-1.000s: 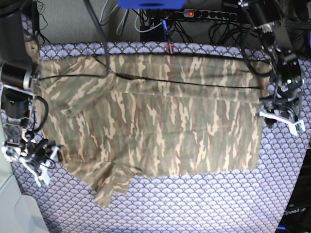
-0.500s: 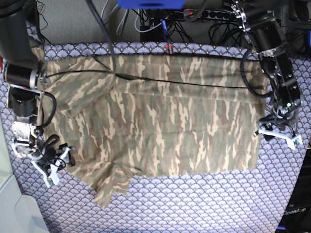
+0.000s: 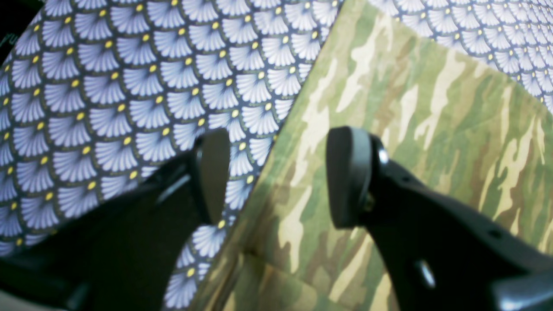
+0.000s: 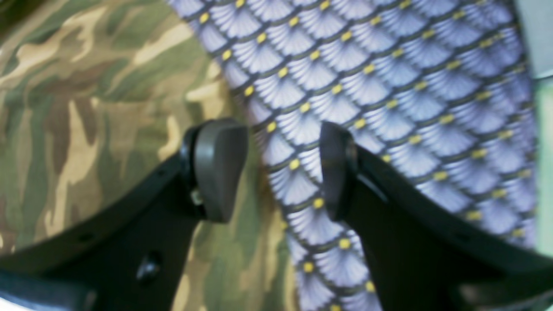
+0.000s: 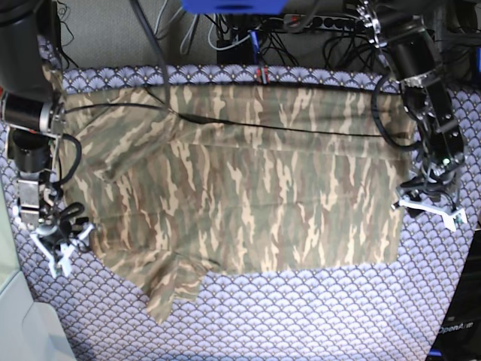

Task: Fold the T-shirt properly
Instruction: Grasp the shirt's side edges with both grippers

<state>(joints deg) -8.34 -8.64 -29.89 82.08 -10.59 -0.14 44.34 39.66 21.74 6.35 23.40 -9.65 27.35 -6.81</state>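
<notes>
1. We see the T-shirt [image 5: 248, 188] spread mostly flat on the purple scale-patterned cloth [image 5: 316, 308], covering most of the cloth's upper and middle area; camo print of tan, olive and brown.
2. One sleeve [image 5: 169, 289] sticks out from the shirt's lower edge in the base view, rumpled, lying on the cloth.
3. A thin black cable [image 5: 301, 129] runs across the shirt's upper part, w/ more cables [image 5: 225, 37] behind the cloth's far edge.
4. Right gripper [image 5: 62, 248]: sits at the shirt's edge on the base view's left, near the sleeve side. Jaws apart, nothing between them.
5. Right wrist view: the right gripper [image 4: 283, 170] straddles the shirt's edge; one pad [image 4: 220, 168] is over the T-shirt [image 4: 86, 108], the other over the cloth [image 4: 389, 86]. We cannot tell whether the pads touch the fabric.
6. Left gripper [image 5: 430, 210]: at the shirt's opposite side edge, on the base view's right. Jaws apart, holding nothing.
7. Left wrist view: the left gripper [image 3: 276, 177] also straddles the shirt's edge; one pad [image 3: 350, 177] is over the T-shirt [image 3: 410, 129], the other over the cloth [image 3: 108, 86]. A fold or seam in the shirt shows low in this view, blurred.
</notes>
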